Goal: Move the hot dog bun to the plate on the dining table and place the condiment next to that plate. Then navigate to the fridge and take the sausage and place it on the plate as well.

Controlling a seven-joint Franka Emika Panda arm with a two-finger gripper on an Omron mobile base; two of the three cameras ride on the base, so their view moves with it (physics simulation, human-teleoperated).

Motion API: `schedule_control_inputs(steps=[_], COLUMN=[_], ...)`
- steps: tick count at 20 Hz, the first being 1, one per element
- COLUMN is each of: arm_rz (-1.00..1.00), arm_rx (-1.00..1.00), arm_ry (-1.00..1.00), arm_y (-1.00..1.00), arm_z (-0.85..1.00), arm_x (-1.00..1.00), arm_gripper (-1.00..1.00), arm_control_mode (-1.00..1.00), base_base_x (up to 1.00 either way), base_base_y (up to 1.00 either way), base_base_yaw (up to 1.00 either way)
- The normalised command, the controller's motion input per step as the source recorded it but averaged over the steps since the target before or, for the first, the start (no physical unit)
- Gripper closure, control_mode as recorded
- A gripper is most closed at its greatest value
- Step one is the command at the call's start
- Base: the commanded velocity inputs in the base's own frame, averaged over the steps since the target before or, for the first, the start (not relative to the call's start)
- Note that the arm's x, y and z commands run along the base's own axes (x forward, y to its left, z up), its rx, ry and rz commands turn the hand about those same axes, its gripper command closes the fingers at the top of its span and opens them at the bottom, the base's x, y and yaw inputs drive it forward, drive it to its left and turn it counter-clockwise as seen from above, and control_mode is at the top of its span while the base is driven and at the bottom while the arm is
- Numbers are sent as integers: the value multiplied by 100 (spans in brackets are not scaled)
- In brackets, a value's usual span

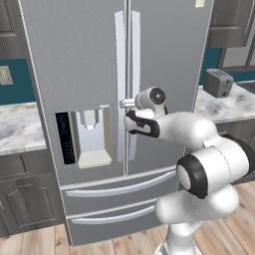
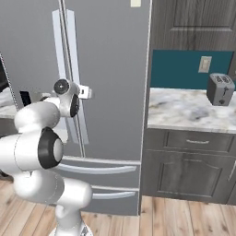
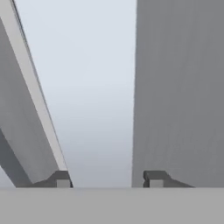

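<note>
Evidently the arm is working on the fridge [image 1: 124,99] doors, since the sausage the task wants would be inside and both doors look shut. From the left base view, the end effector [image 1: 123,103] is pressed up at the centre seam, level with the dispenser [image 1: 84,134], right at the right door's vertical handle [image 1: 133,84]; that placement fits an attempt to pull the door open. A toaster [image 1: 218,82] sits on the worktop [image 1: 224,107] to the right.

The right base view adds the side angle: the end effector [image 2: 87,92] reaches the handle [image 2: 73,73] from the front, and more of the worktop [image 2: 184,110] and its toaster [image 2: 220,89] show.

The hand view gives what neither base camera does: the fingertips [image 3: 154,179] stand partly apart with the pale handle [image 3: 100,96] between them, not clearly pinched. Whether they grip it cannot be told.
</note>
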Motion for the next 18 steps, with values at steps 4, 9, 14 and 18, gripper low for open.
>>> schedule_control_inputs(steps=[4, 9, 14, 18], arm_rz=[-4, -6, -5, -3], arm_rx=[0, 0, 1, 5], arm_ry=[-15, -14, -10, -4], arm_y=[-34, -62, -90, -100], arm_z=[32, 54, 74, 89], arm_x=[-63, -98, -100, -100], arm_gripper=[100, 100, 100, 100], arm_control_mode=[-100, -100, -100, -100], base_base_x=[0, 0, 0, 0], base_base_y=[0, 0, 0, 0], base_base_yaw=[0, 0, 0, 0])
